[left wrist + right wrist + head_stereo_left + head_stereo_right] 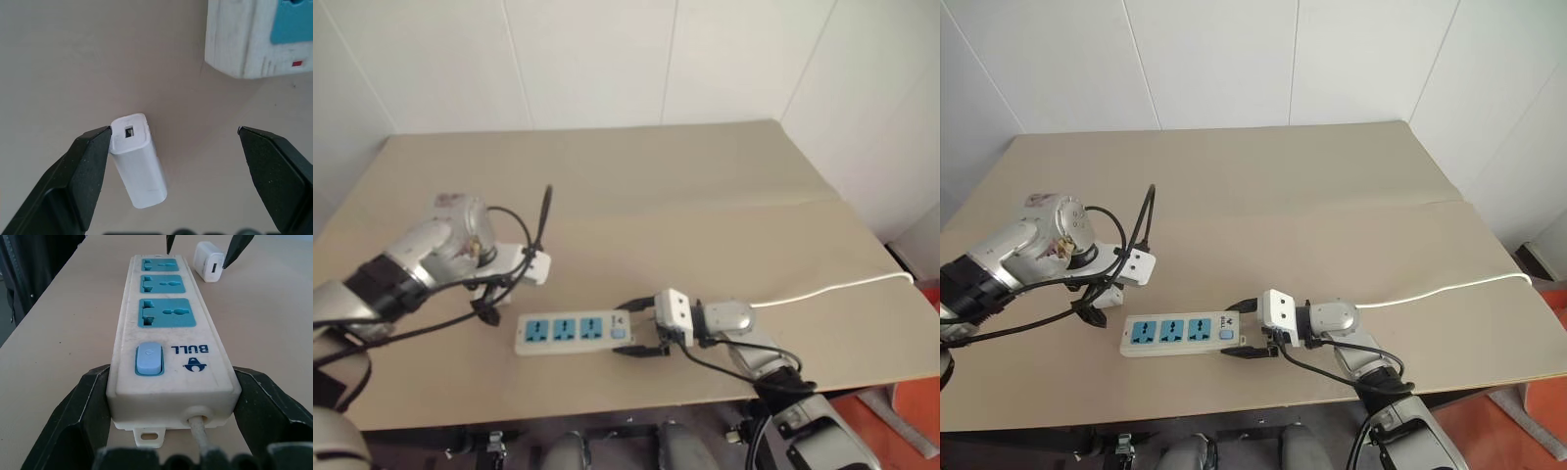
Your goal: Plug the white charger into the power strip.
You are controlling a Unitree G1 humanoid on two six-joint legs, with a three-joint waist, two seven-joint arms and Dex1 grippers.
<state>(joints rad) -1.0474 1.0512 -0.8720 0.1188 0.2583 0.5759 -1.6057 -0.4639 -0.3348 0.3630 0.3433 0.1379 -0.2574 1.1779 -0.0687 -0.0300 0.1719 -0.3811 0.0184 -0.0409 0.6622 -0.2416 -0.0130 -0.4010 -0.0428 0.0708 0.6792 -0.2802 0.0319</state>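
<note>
Tan wooden worktop is carrying everything here, and I'm seeing the power strip lying flat near its front edge, a bit left of the middle, long axis running along that edge. Three blue socket faces are pointing up, the switch is sitting at the strip's right end, and the thin white cable is trailing off from that end toward the worktop's right edge. My right gripper is lying low and level at that switch end, its black fingers clasping the strip's two long sides, so I'm reading it as grasping the strip, with the cable coming out between them in the right wrist view. The white charger is lying on the worktop just beside the strip's left end, on the side away from the front edge, apart from the strip. My left gripper is pointing down over the charger, jaws spread wide and released; one fingertip is sitting right against the charger's end, the other is standing well clear, so nothing is gripped. The charger's small slot is facing up at the wrist camera. All three sockets are showing bare, charger not plugged in.
</note>
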